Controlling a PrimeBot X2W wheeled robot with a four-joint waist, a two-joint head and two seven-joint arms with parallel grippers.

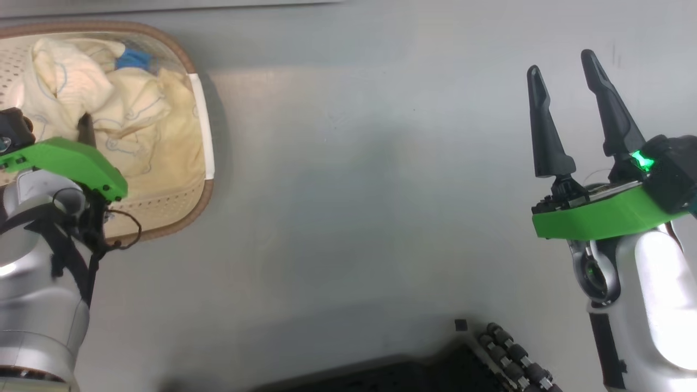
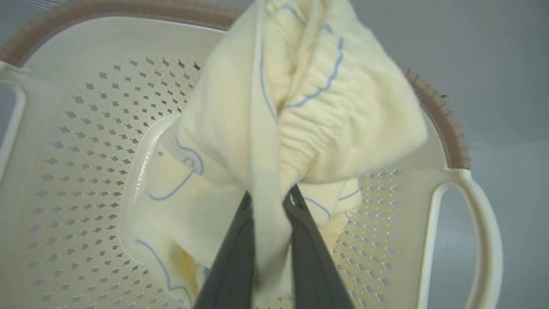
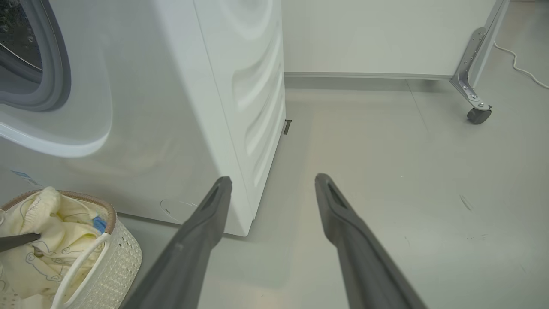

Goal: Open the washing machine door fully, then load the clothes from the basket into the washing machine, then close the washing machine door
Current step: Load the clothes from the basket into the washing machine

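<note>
The cream basket (image 1: 202,188) stands on the floor at the upper left of the head view, with pale yellow clothes (image 1: 136,109) heaped in it. My left gripper (image 2: 269,198) is inside the basket (image 2: 85,171), shut on a fold of one cream garment (image 2: 334,107) that bunches up over the fingers. My right gripper (image 1: 562,62) hangs open over bare floor at the right, holding nothing. The right wrist view shows that gripper (image 3: 273,179), the white washing machine (image 3: 171,107) with its grey rubber ring (image 3: 60,73), and the basket (image 3: 122,257) in front of it. The washing machine door is out of view.
A white panel on a metal leg with a castor (image 3: 478,115) stands behind the machine to the right, with a white cable (image 3: 519,64) on the floor beside it. My black base (image 1: 435,370) shows at the bottom of the head view. Grey floor lies between the basket and my right arm.
</note>
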